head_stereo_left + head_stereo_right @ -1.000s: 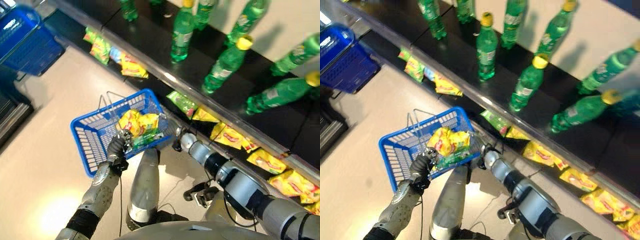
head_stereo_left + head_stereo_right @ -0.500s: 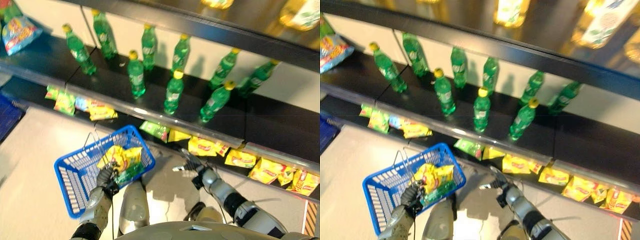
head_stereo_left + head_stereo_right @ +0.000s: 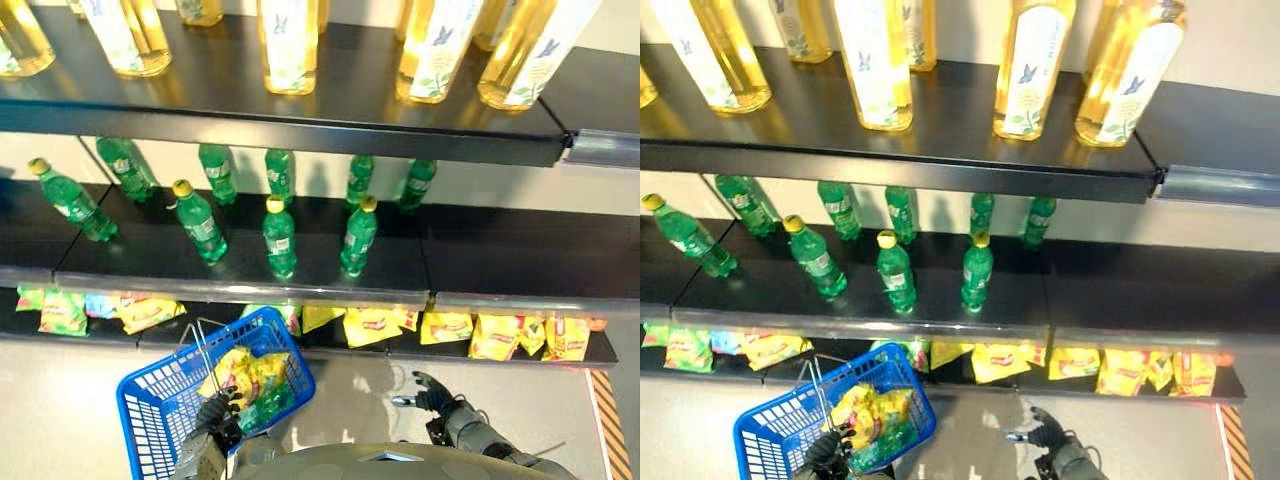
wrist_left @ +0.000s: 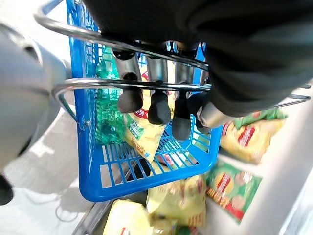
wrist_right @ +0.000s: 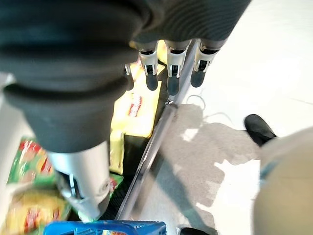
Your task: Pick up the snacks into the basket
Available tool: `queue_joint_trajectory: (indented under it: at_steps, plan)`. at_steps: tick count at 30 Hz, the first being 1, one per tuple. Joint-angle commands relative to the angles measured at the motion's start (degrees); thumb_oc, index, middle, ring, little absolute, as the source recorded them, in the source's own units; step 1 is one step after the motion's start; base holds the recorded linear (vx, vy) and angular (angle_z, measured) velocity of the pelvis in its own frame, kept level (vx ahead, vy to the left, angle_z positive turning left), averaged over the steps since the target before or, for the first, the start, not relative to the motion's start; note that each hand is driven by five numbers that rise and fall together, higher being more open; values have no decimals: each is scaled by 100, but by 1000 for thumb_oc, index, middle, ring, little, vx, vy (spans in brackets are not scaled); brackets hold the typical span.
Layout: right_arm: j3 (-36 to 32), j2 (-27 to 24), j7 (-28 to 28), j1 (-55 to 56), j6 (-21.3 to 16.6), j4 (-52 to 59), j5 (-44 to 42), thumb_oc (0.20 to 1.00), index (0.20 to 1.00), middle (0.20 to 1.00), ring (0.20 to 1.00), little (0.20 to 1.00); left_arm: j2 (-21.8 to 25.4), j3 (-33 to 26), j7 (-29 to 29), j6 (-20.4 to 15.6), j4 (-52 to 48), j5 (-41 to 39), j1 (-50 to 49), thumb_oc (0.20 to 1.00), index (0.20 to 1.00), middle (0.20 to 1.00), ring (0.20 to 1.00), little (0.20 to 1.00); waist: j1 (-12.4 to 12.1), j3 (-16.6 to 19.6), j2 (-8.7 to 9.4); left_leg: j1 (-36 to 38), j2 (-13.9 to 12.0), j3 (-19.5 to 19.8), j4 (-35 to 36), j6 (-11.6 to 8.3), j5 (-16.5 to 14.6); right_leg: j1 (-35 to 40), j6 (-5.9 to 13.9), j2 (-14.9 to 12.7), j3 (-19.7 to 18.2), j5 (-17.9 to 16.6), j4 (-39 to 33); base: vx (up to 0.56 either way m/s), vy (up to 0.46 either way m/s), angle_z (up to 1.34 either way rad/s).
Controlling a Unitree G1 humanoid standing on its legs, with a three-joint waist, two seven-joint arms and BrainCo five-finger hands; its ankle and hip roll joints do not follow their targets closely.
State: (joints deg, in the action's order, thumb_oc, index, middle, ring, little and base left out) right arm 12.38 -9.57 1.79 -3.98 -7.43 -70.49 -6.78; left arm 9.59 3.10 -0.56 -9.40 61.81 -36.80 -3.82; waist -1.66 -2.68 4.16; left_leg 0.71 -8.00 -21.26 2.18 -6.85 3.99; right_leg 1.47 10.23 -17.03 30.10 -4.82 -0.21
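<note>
A blue wire basket [image 3: 150, 410] hangs low at the left, just in front of the bottom shelf. Yellow snack bags [image 3: 247, 368] and a green bottle [image 4: 108, 115] lie in it. My left hand [image 3: 217, 411] is shut on the basket's metal handles [image 4: 122, 84], fingers [image 4: 157, 108] curled round both wires. My right hand [image 3: 432, 394] is off to the basket's right, low over the floor, open and holding nothing. Past its fingers [image 5: 168, 81] a yellow snack bag [image 5: 136, 111] lies on the bottom shelf. More yellow snack bags [image 3: 372, 325] line that shelf.
Green bottles [image 3: 279, 236] stand on the middle shelf and tall bottles of yellow liquid [image 3: 290, 45] on the top one. More snack bags [image 3: 142, 312] lie at the shelf's left end. Striped tape [image 3: 610, 425] marks the floor at the right.
The camera has tilted up, bringing the upper shelves into view. My right hand has drawn back from the basket's edge to the right. The left hand keeps hold of the handles.
</note>
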Motion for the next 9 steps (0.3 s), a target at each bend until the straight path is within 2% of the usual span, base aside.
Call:
queue_joint_trajectory:
  at_steps: [1,5,9]
  plan:
    - [-242,13,104,-577,-232,-304,-819,1000,1000,1000,1000,1000,-116,-225,186,-560,-146,154,471,200,200,200,200,200,-79,-61,-228,-22,75,106,272,99,108,-6,430,-126,-127,-685,-331,97,-24,-34]
    - [-416,110,229,-538,-303,-538,-1055,1000,1000,1000,1000,1000,-225,-301,197,-544,320,125,549,200,200,200,200,200,36,40,-221,122,27,57,282,79,83,83,388,-53,-285,-638,-345,93,-35,-31]
    - [-453,137,248,-534,-325,-596,-1167,1000,1000,1000,1000,1000,-287,-275,199,-555,480,190,566,200,200,200,200,200,87,86,-245,176,15,46,281,81,47,96,364,-30,-359,-577,-355,47,-19,-5]
